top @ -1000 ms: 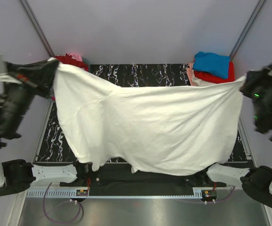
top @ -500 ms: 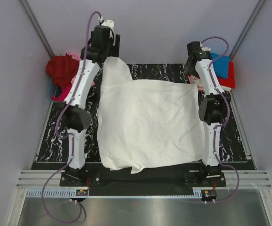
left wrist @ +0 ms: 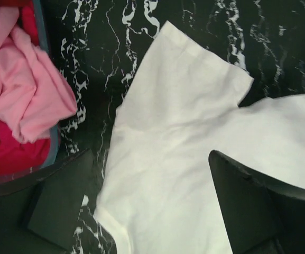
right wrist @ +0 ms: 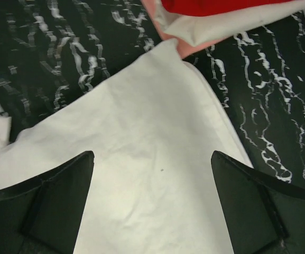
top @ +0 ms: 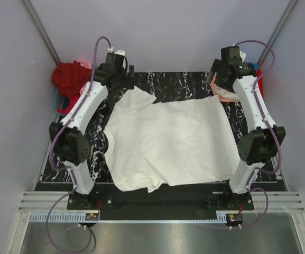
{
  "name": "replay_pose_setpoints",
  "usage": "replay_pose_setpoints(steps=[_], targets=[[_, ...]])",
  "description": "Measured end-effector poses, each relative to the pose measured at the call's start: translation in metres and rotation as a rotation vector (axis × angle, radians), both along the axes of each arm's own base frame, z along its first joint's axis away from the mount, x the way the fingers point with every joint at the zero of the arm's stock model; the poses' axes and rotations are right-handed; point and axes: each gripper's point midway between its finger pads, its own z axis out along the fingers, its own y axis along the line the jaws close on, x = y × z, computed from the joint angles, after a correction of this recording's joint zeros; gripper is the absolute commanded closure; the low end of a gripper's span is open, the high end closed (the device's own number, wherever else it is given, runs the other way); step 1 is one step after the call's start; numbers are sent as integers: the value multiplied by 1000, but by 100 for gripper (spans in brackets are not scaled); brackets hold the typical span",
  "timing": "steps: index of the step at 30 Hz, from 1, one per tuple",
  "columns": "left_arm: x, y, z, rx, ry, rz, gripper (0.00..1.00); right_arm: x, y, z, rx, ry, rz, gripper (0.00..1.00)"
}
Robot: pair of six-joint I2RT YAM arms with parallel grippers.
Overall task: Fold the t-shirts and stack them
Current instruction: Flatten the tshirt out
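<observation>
A white t-shirt (top: 168, 140) lies spread flat on the black marbled mat (top: 184, 82), one sleeve (left wrist: 194, 90) pointing to the far left. My left gripper (top: 125, 83) hovers open over that sleeve and shoulder; in the left wrist view the gripper (left wrist: 151, 153) has the shirt and some of the mat below it and nothing between its fingers. My right gripper (top: 222, 84) hangs open over the shirt's far right corner (right wrist: 168, 50), and in the right wrist view the gripper (right wrist: 152, 153) also holds nothing. Neither gripper touches the cloth.
A heap of red and pink shirts (top: 73, 76) sits in a bin (left wrist: 54, 140) at the far left. At the far right is a stack of folded shirts (top: 255, 79), seen in the wrist view as red over white (right wrist: 237, 21). The shirt's near hem overhangs the mat's front edge (top: 152, 185).
Both grippers held the white shirt stretched up in the air; they have opened and let go. The shirt now lies flat on the mat, and the arms reach over its far edge.
</observation>
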Motion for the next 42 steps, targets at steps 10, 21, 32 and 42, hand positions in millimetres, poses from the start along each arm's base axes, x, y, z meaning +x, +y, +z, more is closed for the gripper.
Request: replay_pose_setpoints(steps=[10, 21, 32, 42], targets=[[-76, 5, -42, -77, 34, 37, 1, -18, 73, -47, 224, 62, 224, 4], [-72, 2, -177, -43, 327, 95, 2, -1, 113, -143, 279, 278, 289, 4], [-21, 12, -202, -65, 401, 177, 13, 64, 135, -200, 299, 318, 290, 8], [50, 11, -201, -73, 396, 169, 12, 91, 150, -201, 373, 273, 298, 6]])
